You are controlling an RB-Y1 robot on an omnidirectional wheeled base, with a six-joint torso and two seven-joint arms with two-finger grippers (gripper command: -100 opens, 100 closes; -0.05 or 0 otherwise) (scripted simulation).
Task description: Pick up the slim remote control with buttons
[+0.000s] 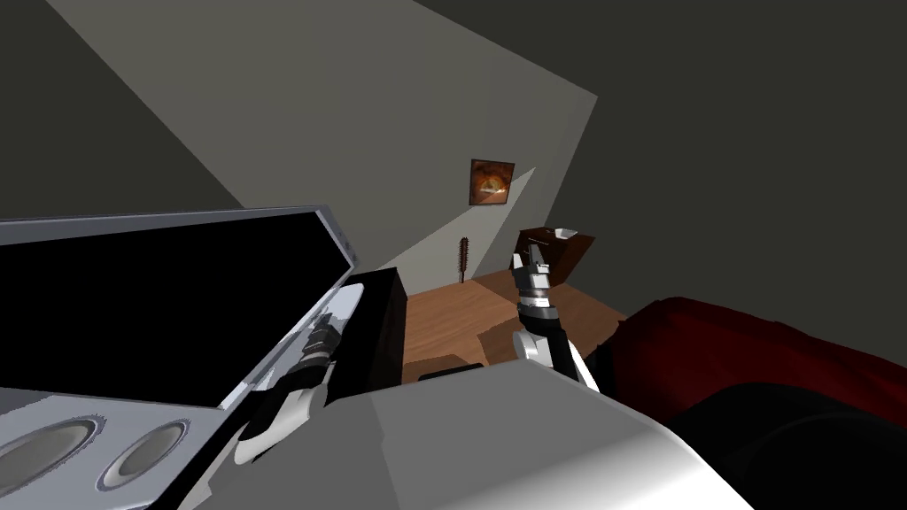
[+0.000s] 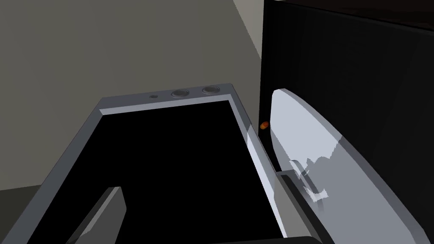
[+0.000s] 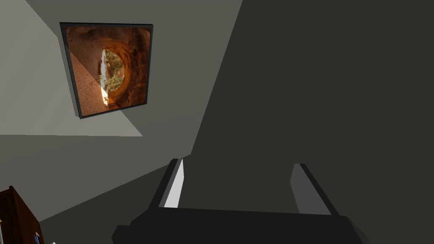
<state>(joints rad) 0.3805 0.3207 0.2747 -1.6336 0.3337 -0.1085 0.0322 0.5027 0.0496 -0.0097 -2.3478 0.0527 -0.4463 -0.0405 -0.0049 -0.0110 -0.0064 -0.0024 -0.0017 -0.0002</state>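
Observation:
My left gripper [image 2: 199,203] is open and points along a large flat screen [image 2: 169,169] with a grey frame; nothing is between its fingers. A curved silver plate [image 2: 313,161] lies close beside one finger. In the head view the left gripper [image 1: 326,329] sits low, against the lower edge of the screen [image 1: 151,301]. My right gripper [image 1: 529,257] is raised in front of me, and the right wrist view shows the right gripper [image 3: 239,186] open and empty, facing a wall. Beyond it stands a small dark wooden cabinet [image 1: 567,252] with a white object [image 1: 564,233] on top.
A black cabinet [image 1: 376,328] stands beside the screen. Round speakers [image 1: 97,452] show at the lower left. A dark red sofa [image 1: 753,363] fills the right side. Wooden floor [image 1: 461,310] lies ahead, with a studded club [image 1: 462,257] leaning on the wall.

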